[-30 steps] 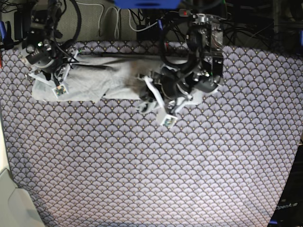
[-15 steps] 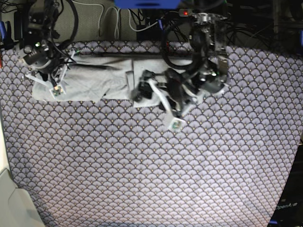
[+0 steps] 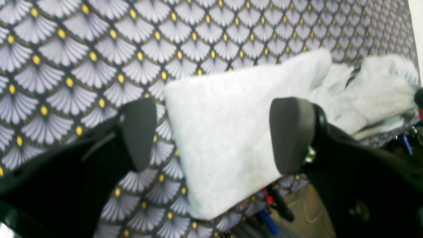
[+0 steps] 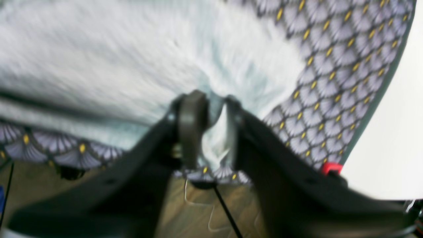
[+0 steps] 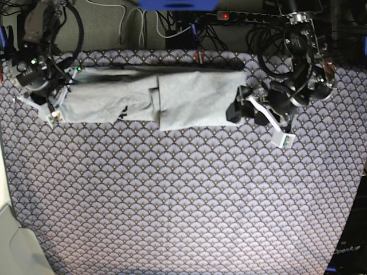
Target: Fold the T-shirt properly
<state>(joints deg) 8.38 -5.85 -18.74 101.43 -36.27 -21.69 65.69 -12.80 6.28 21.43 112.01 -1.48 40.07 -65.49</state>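
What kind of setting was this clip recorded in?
Most likely a robotics lab or workshop bench rather than a home. A table under a fan-scale patterned tablecloth holds only the T-shirt, two robot arms stand at its far edge, and loose cables and a power strip run behind it.

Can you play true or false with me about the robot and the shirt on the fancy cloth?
1. The T-shirt lies near the far edge of the patterned tablecloth. True.
2. The left gripper is squeezing the shirt tight. False: its jaws stand wide apart, with the shirt's end lying loose between them.
3. The right gripper has shirt cloth between its fingers. True: a bit of pale fabric sits in the narrow gap.
4. The shirt is rolled into a ball. False: it is stretched out in a long flat strip.
5. Both arms are at the same end of the shirt. False: one is at each end.
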